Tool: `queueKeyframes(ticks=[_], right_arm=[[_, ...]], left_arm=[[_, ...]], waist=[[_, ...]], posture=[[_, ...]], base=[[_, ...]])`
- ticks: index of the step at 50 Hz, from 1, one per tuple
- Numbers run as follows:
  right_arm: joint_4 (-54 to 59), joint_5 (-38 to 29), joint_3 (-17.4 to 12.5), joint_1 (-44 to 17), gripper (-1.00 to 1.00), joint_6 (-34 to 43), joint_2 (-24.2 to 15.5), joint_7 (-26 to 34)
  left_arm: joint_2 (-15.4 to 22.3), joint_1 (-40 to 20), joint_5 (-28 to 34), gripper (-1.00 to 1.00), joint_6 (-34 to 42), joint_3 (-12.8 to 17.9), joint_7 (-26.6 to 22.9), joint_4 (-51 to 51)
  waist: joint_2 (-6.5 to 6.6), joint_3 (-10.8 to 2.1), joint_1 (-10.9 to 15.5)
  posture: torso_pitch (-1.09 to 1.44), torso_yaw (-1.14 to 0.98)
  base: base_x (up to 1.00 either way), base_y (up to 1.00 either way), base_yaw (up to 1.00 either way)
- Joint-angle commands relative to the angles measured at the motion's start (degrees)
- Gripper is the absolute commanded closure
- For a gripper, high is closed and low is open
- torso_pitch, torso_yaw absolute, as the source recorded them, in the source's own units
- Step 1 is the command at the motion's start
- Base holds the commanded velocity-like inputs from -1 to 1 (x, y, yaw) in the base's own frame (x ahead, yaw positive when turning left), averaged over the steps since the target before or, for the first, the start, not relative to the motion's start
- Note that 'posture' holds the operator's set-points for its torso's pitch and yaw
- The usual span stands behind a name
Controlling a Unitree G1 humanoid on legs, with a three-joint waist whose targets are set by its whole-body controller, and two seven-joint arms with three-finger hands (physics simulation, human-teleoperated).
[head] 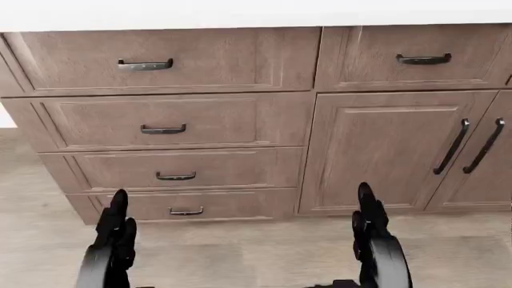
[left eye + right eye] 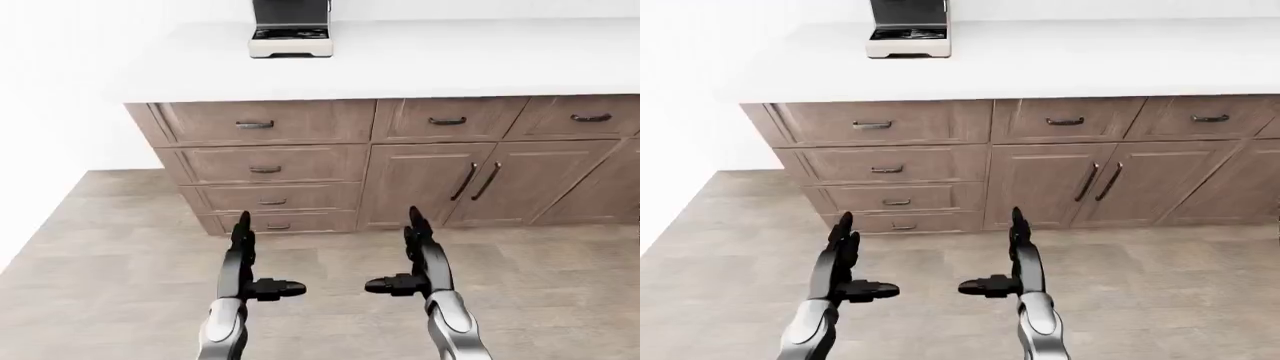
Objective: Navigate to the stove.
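- Stove is not visible in any of the three views, so its place cannot be told.
- White counter runs across the top of the left-eye view, with a coffee machine standing near its left end.
- Brown cabinets sit beneath: a stack of four drawers on the left, paired doors to their right.
- Left hand hangs over the wood-look floor, fingers straight and thumb out sideways, gripping nothing.
- Right hand mirrors it, spread and empty, thumb pointing toward the left hand.
- In the head view the hands are cut off at the bottom edge, so their thumbs probably lie out of sight.
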Motion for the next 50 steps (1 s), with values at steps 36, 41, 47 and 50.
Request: queueKeyframes(ticks=[36, 41, 47, 50], right_arm=[[-45.93, 2.78, -6.3, -4.63, -1.0, 28.81, -3.08, 0.02], [-60.98, 6.06, -10.8, -11.09, -1.0, 45.79, -5.39, -1.58], [-64.99, 34.23, -18.47, -21.08, -1.0, 55.0, -22.71, -22.16], [-65.01, 64.77, -22.99, -21.57, -1.0, 48.27, -41.12, -44.59]], left_arm=[[5.7, -10.28, -8.97, -1.0, 33.79, 10.83, 5.71, -50.21], [8.49, -16.01, -17.02, -1.0, 45.99, 18.14, 8.84, -57.37], [13.27, -19.16, -24.34, -1.0, 54.49, 23.11, 12.83, -63.81], [18.03, -21.48, -34.39, -1.0, 56.65, 27.77, 18.56, -65.0]], waist=[[-0.02, -5.07, 0.33], [0.22, -4.45, 0.5], [0.15, -3.76, 0.45], [-0.36, -3.46, 0.82]], posture=[[0.0, 0.0], [0.0, 0.0], [0.0, 0.0], [0.0, 0.0]], base=[[0.0, 0.0, 0.0], [0.0, 0.0, 0.0], [0.0, 0.0, 0.0], [0.0, 0.0, 0.0]])
